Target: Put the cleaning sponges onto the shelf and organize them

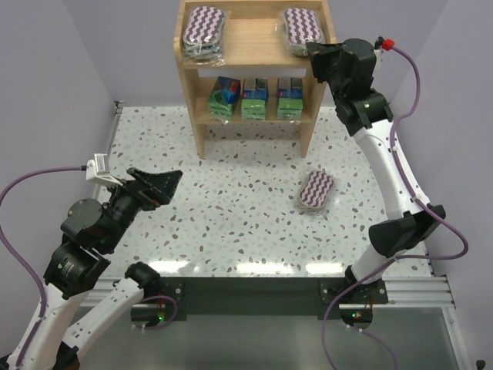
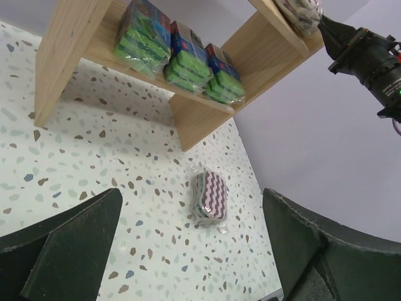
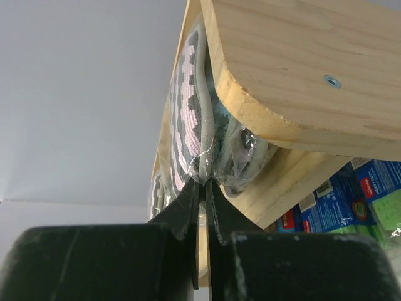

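Note:
The wooden shelf [image 1: 250, 35] stands at the back of the table. Two purple-and-white zigzag pads lie on its top tier, one at the left [image 1: 203, 27] and one at the right [image 1: 300, 27]. Three green-and-blue packs [image 1: 254, 98] stand in a row on the lower tier. A third zigzag pad [image 1: 316, 190] lies on the table; it also shows in the left wrist view [image 2: 212, 195]. My right gripper [image 1: 314, 50] is at the top tier's right front, shut on the plastic wrap of the right pad [image 3: 188, 106]. My left gripper [image 1: 171, 185] is open and empty, high over the table's left.
The shelf's side panel [image 3: 301, 69] is close above and to the right of my right gripper [image 3: 205, 185]. The packs [image 2: 191, 59] fill the lower tier. Purple walls enclose the speckled table at the back and both sides.

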{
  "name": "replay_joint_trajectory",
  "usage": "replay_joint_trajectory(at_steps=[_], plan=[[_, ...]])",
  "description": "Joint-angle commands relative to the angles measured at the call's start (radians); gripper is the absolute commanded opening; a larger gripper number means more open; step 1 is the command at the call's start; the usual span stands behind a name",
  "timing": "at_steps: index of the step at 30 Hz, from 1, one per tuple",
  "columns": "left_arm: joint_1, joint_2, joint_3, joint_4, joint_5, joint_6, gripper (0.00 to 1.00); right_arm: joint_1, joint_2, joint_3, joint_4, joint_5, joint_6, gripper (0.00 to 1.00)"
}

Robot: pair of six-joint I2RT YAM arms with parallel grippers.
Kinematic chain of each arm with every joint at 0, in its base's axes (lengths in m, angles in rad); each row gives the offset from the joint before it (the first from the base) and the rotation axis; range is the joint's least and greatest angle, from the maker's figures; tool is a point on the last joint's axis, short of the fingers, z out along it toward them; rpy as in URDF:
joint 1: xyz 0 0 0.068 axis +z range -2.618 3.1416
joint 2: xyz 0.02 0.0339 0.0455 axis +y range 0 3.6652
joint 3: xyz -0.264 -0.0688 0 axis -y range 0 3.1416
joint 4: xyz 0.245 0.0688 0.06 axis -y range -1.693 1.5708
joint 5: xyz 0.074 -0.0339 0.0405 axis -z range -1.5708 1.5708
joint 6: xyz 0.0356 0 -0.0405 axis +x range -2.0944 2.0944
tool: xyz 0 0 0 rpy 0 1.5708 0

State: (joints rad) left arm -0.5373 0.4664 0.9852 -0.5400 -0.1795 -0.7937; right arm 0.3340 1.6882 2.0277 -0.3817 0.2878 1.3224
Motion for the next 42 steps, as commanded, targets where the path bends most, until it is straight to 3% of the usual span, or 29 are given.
replay_joint_trajectory(at_steps=[1,8,20,21,24,25,31,34,42], plan=[[-0.003,-0.009,0.004,-0.015,-0.006,-0.012,1.00,0.013,-0.070,-0.035,0.124,0.134,0.017,0.00],[-0.003,-0.014,0.010,-0.037,-0.018,-0.019,1.00,0.019,0.008,0.069,0.101,0.155,0.008,0.00],[-0.003,-0.018,0.000,-0.049,-0.025,-0.032,1.00,0.025,0.054,0.065,0.096,0.122,0.005,0.00],[-0.003,-0.015,-0.002,-0.049,-0.023,-0.033,1.00,0.025,0.056,0.065,0.099,0.114,0.001,0.02],[-0.003,-0.018,-0.003,-0.048,-0.021,-0.041,1.00,0.023,0.044,0.057,0.124,0.079,-0.009,0.21],[-0.003,-0.021,-0.003,-0.046,-0.021,-0.042,1.00,0.025,0.035,0.052,0.138,0.068,-0.014,0.33],[-0.003,-0.020,-0.005,-0.032,-0.018,-0.053,1.00,0.025,-0.074,-0.003,0.198,-0.016,-0.069,0.68],[-0.003,-0.012,-0.006,-0.025,-0.006,-0.056,1.00,0.025,-0.169,-0.064,0.176,-0.067,-0.101,0.78],[-0.003,-0.008,-0.077,0.018,0.055,-0.068,1.00,0.023,-0.579,-0.495,0.048,-0.088,-0.277,0.83]])
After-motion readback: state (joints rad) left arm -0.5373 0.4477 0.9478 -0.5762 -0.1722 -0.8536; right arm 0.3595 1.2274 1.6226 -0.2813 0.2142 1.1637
